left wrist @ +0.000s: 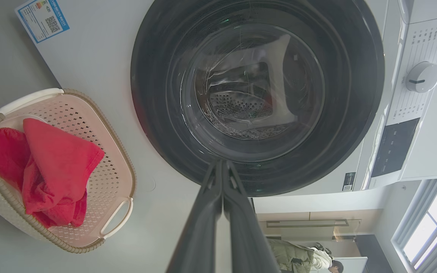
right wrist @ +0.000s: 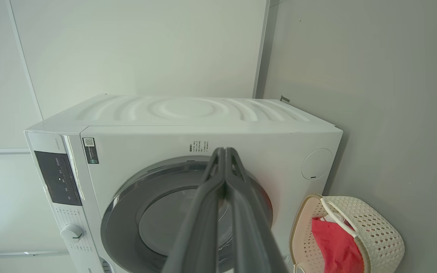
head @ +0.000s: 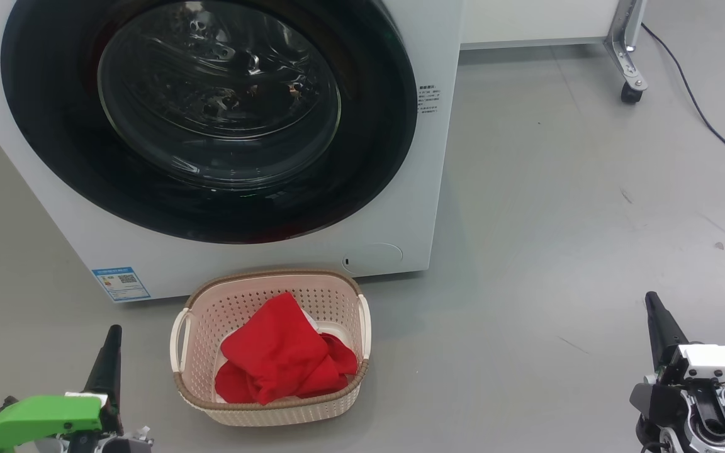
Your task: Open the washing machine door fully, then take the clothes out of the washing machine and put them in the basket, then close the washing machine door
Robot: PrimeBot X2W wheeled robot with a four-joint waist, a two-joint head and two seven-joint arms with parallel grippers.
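Clothes (head: 281, 358), bright red fabric, sit in the cream perforated basket (head: 337, 302) before the white washing machine (head: 243, 264), its black-rimmed glass door (head: 375, 157) shut, so left fingers (head: 106, 368) and right fingers (head: 661, 327) rest closed, empty.

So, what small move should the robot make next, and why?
Probably just stop, arms at rest: the clothes lie in the basket, the washing machine door looks shut flush on the washing machine, and the left gripper and right gripper have their fingers together, empty.
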